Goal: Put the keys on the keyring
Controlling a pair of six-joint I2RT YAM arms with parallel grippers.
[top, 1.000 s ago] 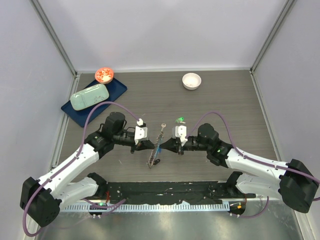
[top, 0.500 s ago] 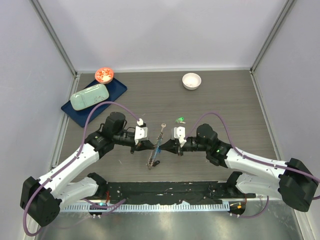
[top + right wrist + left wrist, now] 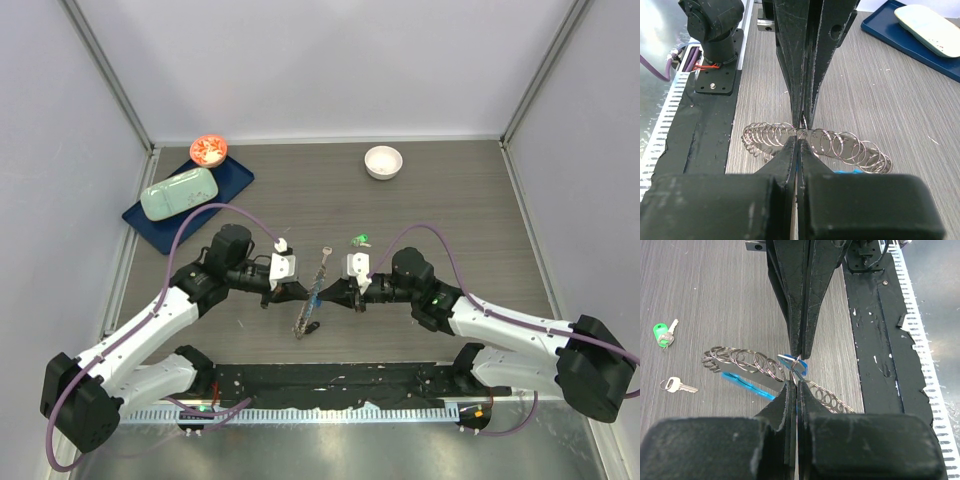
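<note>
Silvery keyring (image 3: 747, 365) stayed clamped in left claw (image 3: 795, 386) and right claw (image 3: 798, 141), which nudged closer; green key (image 3: 662, 335) lay nearby, unthreaded.

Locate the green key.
In the top view the green key lies on the table just beyond the right gripper, right of the silver key, clear of the keyring.

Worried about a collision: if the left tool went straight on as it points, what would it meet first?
Likely the keyring at its tip, then at once the right tool, facing it; depth is unclear.
</note>
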